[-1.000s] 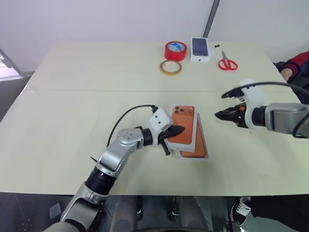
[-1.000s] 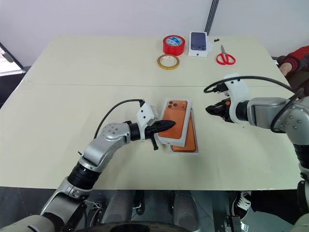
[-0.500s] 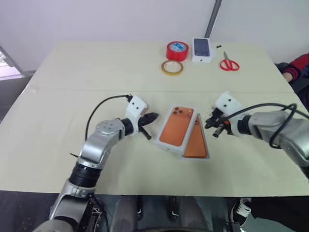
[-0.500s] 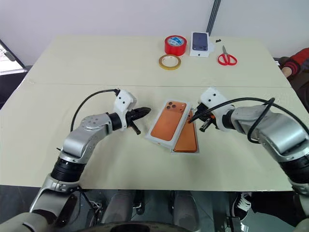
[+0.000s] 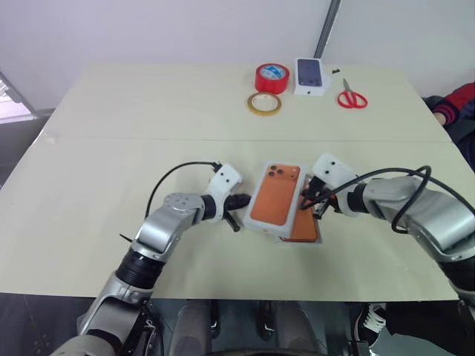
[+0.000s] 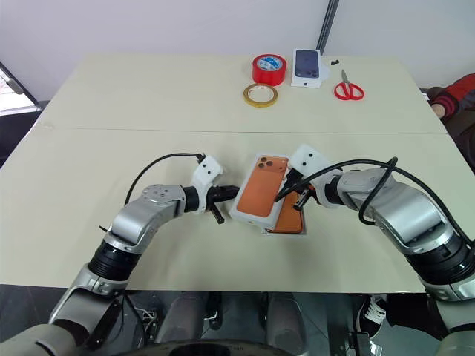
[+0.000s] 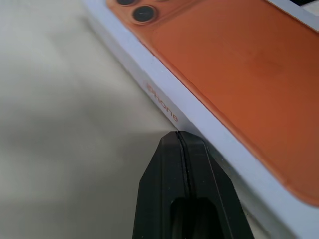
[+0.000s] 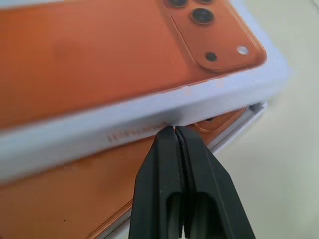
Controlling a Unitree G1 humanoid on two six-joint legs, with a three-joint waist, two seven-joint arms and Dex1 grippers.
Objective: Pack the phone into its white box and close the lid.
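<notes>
The phone (image 5: 305, 227) lies in the white box (image 5: 318, 240), just below the middle of the head views. Most of it is hidden: the lid (image 5: 274, 202) sits on top, turned a little askew, so only an orange strip of the phone peeks out at its lower right. The top of the lid shows an orange phone with dark lenses inside a white border.

The wrist views show things the head views do not. The left wrist view shows faint letters on the lid's white side, but they are too blurry to read. It also shows the left gripper (image 5: 243, 200) with its jaws pressed together, the tip right at that side. The right wrist view shows the phone's corner under the lid's edge, inside the thin box rim. The right gripper (image 5: 304, 206) has its jaws pressed together too, with the tip at the lid's lower edge, above the phone. I cannot tell if either tip really touches.

At the top of the bench (image 5: 111, 148) sit a red tape roll (image 5: 272, 77), a yellowish tape ring (image 5: 263, 103), a small white box with a dark phone picture (image 5: 310, 76) and red scissors (image 5: 350, 96). A person's sleeve (image 5: 456, 104) is cut off at the right edge.
</notes>
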